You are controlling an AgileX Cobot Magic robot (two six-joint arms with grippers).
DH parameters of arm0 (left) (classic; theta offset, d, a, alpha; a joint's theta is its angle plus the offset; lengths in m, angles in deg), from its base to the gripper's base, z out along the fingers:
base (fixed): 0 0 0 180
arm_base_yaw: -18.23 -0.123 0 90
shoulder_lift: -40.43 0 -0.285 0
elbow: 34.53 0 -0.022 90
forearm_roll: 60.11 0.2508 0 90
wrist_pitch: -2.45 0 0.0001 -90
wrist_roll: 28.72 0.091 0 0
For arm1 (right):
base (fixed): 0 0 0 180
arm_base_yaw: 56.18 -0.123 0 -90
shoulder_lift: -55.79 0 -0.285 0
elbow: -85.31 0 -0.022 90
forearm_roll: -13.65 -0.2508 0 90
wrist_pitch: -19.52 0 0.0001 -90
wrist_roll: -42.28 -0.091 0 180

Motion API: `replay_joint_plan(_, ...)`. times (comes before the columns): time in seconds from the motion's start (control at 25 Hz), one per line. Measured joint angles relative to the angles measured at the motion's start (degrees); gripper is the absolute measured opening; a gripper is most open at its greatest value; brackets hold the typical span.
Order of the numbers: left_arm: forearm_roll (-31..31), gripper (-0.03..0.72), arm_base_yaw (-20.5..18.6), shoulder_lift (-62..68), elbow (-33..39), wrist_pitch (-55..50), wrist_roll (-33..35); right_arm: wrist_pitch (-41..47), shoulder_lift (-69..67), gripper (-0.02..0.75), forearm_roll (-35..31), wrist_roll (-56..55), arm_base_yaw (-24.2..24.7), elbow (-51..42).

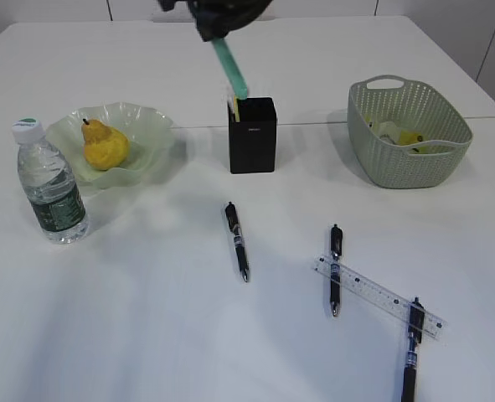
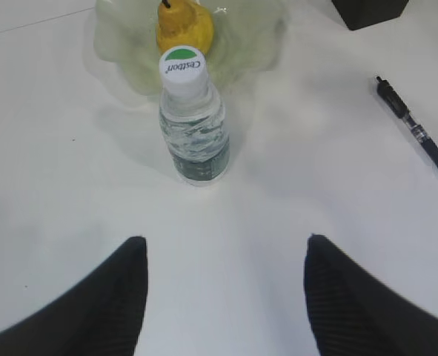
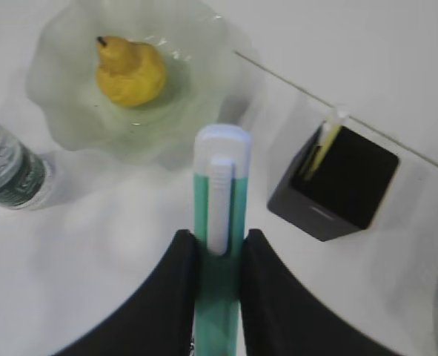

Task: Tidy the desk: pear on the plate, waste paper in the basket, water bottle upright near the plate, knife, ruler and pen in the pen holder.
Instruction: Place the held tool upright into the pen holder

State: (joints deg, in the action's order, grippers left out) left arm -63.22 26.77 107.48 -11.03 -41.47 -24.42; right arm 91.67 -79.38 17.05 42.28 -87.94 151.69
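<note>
My right gripper (image 1: pixel 218 25) (image 3: pixel 220 236) is shut on a teal knife (image 1: pixel 230 67) (image 3: pixel 220 193) with a white slider. The knife hangs tilted, its lower end just above the black pen holder (image 1: pixel 253 138) (image 3: pixel 337 185). The yellow pear (image 1: pixel 105 145) (image 3: pixel 130 70) lies on the pale green plate (image 1: pixel 146 124) (image 3: pixel 55 111). The water bottle (image 1: pixel 50 184) (image 2: pixel 193 126) stands upright beside the plate. My left gripper (image 2: pixel 226 241) is open and empty, short of the bottle. A clear ruler (image 1: pixel 379 296) and three pens (image 1: pixel 237 240) lie on the desk (image 1: pixel 146 318).
The sage-green basket (image 1: pixel 410 134) at the right holds yellow and white paper (image 1: pixel 398 134). A pale yellow stick (image 1: pixel 235 107) stands in the pen holder. The ruler lies across two pens (image 1: pixel 335 268) (image 1: pixel 411 347) at the front right. One pen (image 2: pixel 415 130) shows in the left wrist view.
</note>
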Motion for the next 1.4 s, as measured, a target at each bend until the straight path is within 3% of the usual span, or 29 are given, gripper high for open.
replay_joint_plan(0.28, 0.00, 0.466, 0.00, 0.00, 0.00, -0.09, 0.00, -0.56, 0.46, 0.145, 0.10, 0.00, 6.05, 0.12)
replay_joint_plan(1.4, 0.00, 0.466, 0.00, 0.00, 0.00, -0.09, 0.00, -28.66, -4.76, 0.144, -1.72, 0.93, 11.59, -1.55)
